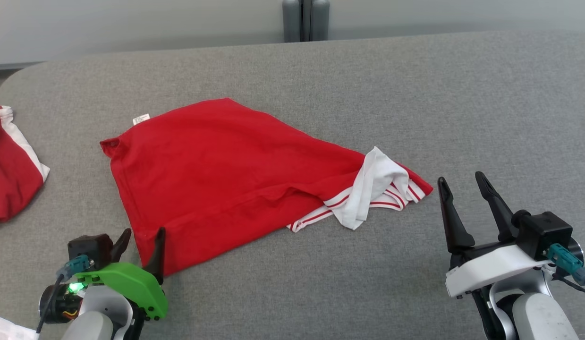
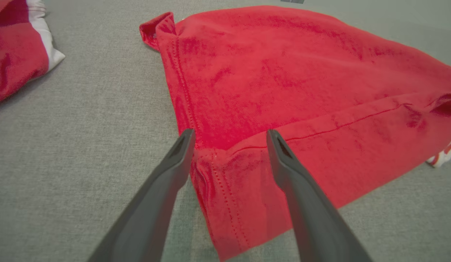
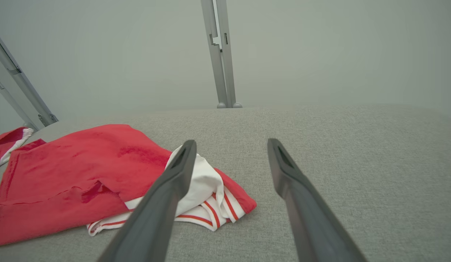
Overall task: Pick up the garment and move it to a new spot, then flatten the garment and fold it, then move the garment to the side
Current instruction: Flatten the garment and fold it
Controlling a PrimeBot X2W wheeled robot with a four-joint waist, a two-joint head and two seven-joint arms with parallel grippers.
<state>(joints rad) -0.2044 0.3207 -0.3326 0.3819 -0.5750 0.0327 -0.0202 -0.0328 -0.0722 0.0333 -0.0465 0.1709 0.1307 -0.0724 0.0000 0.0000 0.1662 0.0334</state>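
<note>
Two garments lie on the tabletop (image 1: 415,94): red garment (image 1: 226,165), centre; second garment (image 1: 11,179), left edge. Two hands, both spread apart: left hand (image 1: 144,231) at the red garment's near corner, right hand (image 1: 461,178) clear of it.

Grey fabric surface under a pale wall

The woven grey surface (image 1: 415,94) spreads wide, its far edge rounding off at upper left. Behind it runs a plain pale wall (image 1: 131,23), with a twin grey metal post (image 1: 305,19) at top centre. Slanted metal rails (image 3: 18,91) stand at the right wrist view's left edge. The light is soft and even.
</note>
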